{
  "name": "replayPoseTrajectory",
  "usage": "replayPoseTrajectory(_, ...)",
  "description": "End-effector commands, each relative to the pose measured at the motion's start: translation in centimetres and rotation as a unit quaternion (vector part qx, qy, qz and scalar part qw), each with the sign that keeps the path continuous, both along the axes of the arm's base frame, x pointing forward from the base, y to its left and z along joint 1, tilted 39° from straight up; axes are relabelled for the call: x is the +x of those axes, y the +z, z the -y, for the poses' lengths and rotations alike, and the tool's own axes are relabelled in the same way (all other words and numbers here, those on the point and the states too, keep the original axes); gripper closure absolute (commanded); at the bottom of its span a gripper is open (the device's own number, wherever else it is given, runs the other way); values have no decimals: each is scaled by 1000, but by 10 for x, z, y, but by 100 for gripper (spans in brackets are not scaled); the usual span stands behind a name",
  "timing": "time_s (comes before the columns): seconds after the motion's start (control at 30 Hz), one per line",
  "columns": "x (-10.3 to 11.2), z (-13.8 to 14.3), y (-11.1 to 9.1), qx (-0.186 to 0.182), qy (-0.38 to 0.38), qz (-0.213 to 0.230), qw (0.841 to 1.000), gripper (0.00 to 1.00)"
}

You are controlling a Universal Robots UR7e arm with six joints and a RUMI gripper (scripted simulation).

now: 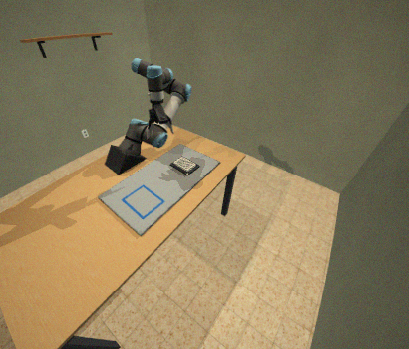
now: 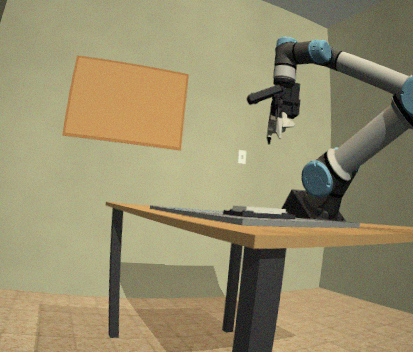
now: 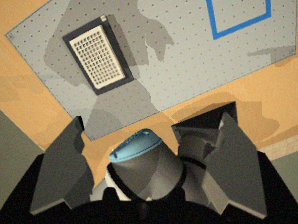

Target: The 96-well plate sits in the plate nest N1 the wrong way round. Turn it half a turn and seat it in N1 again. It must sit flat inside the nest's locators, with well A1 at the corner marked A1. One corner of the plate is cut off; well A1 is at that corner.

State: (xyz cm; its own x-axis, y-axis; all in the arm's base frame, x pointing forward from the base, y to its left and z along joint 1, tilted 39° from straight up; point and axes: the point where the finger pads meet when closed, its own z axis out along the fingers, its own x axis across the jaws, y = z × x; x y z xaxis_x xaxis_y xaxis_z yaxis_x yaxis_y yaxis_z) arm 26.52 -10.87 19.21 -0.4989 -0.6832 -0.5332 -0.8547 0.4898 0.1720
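The cream 96-well plate [image 1: 185, 164] [image 2: 264, 210] [image 3: 97, 60] lies in the dark plate nest N1 [image 2: 232, 213] [image 3: 116, 52], inside its rim in the wrist view and seemingly flat. A small pale square [image 3: 104, 18] marks one nest corner; its lettering is unreadable. The plate's cut corner and well A1 are too small to tell. My gripper [image 1: 161, 129] [image 2: 274, 139] [image 3: 149, 115] is open and empty, with its jaws wide apart. It hangs high above the table, away from the plate, which shows beyond the left jaw in the wrist view.
The nest stands on a grey perforated board [image 1: 116, 193] [image 3: 150, 95] on the wooden table [image 1: 96, 258] [image 2: 272, 238]. A blue square outline [image 1: 133, 210] [image 3: 242, 31] is marked on the board. The arm's base [image 1: 121, 160] stands beside the board; a lower arm joint shows between the jaws in the wrist view.
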Motion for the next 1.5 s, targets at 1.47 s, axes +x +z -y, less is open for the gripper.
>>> replayPoseTrajectory(1.47,118,-131,-43,19,143,90,985,0)
